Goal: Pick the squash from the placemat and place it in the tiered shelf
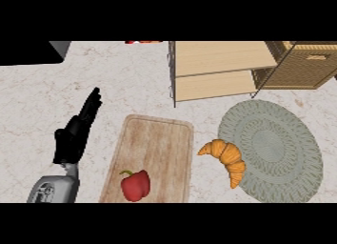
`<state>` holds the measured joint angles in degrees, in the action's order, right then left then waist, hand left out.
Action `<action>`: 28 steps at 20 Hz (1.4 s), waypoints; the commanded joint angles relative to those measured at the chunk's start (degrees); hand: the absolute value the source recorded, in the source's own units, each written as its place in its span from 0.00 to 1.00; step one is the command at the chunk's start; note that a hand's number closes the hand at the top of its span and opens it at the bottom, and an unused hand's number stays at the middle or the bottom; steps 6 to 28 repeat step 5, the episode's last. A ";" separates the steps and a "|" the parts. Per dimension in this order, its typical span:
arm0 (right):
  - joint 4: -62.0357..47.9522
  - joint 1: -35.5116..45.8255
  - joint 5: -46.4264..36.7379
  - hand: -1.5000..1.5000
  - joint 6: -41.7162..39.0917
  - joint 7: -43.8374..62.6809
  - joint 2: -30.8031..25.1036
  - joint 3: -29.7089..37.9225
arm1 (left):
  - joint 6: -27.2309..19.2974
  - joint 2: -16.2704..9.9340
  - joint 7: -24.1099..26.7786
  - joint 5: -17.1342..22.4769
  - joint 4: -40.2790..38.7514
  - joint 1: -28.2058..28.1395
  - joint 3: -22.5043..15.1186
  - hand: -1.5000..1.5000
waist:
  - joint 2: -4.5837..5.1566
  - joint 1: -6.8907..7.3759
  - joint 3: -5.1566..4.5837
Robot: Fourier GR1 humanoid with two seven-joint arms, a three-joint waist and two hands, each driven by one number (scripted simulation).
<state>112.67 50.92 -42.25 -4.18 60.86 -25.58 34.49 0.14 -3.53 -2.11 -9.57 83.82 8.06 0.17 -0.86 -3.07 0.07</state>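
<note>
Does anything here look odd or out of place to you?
Yes. The croissant lies half on the round grey placemat, overhanging its left edge, and no squash is visible there. The red pepper sits on the cutting board.

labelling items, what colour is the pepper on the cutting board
Red with a green stem; the pepper shows in the head view.

no text, label, brand, number or sign can be read on anything in the head view.
</note>
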 commanded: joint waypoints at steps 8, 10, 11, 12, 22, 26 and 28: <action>6.54 -11.78 23.81 0.00 -17.81 1.88 -7.85 19.88 | 0.42 -0.32 2.02 0.68 -0.84 -1.43 0.72 0.50 | -0.21 -1.28 0.10; 6.54 -11.78 23.81 0.00 -17.81 1.88 -7.85 19.88 | 0.42 -0.32 2.02 0.68 -0.84 -1.43 0.72 0.50 | -0.21 -1.28 0.10; 6.54 -11.78 23.81 0.00 -17.81 1.88 -7.85 19.88 | 0.42 -0.32 2.02 0.68 -0.84 -1.43 0.72 0.50 | -0.21 -1.28 0.10; 6.54 -11.78 23.81 0.00 -17.81 1.88 -7.85 19.88 | 0.42 -0.32 2.02 0.68 -0.84 -1.43 0.72 0.50 | -0.21 -1.28 0.10; 6.54 -11.78 23.81 0.00 -17.81 1.88 -7.85 19.88 | 0.42 -0.32 2.02 0.68 -0.84 -1.43 0.72 0.50 | -0.21 -1.28 0.10; 6.54 -11.78 23.81 0.00 -17.81 1.88 -7.85 19.88 | 0.42 -0.32 2.02 0.68 -0.84 -1.43 0.72 0.50 | -0.21 -1.28 0.10; 6.54 -11.78 23.81 0.00 -17.81 1.88 -7.85 19.88 | 0.42 -0.32 2.02 0.68 -0.84 -1.43 0.72 0.50 | -0.21 -1.28 0.10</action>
